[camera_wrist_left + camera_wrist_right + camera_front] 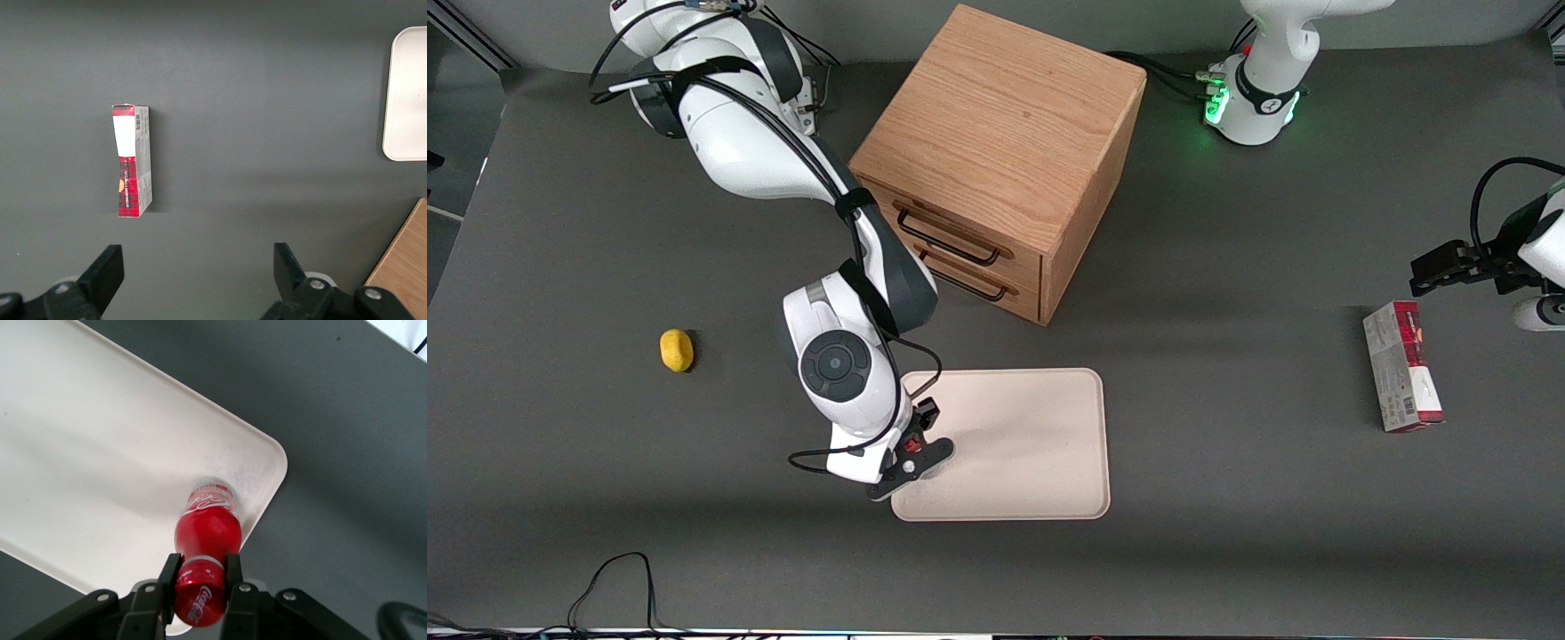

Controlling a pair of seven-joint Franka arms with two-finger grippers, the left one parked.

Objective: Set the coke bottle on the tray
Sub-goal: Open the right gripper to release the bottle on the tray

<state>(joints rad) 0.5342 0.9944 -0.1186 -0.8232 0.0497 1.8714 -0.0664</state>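
Note:
The coke bottle (208,527), red with a white script logo and a red cap, stands upright under my gripper (200,568), which is shut on its cap. Its clear base sits at or just above the cream tray (100,453), close to a rounded corner of the rim. In the front view the gripper (911,458) hangs over the tray (1032,444) at its edge toward the working arm's end, near the corner nearest the camera. There, only a red speck of the bottle (910,444) shows beneath the hand.
A wooden two-drawer cabinet (1000,151) stands farther from the camera than the tray. A yellow lemon (676,349) lies toward the working arm's end. A red-and-grey carton (1402,378) lies toward the parked arm's end. A black cable (614,578) loops near the table's front edge.

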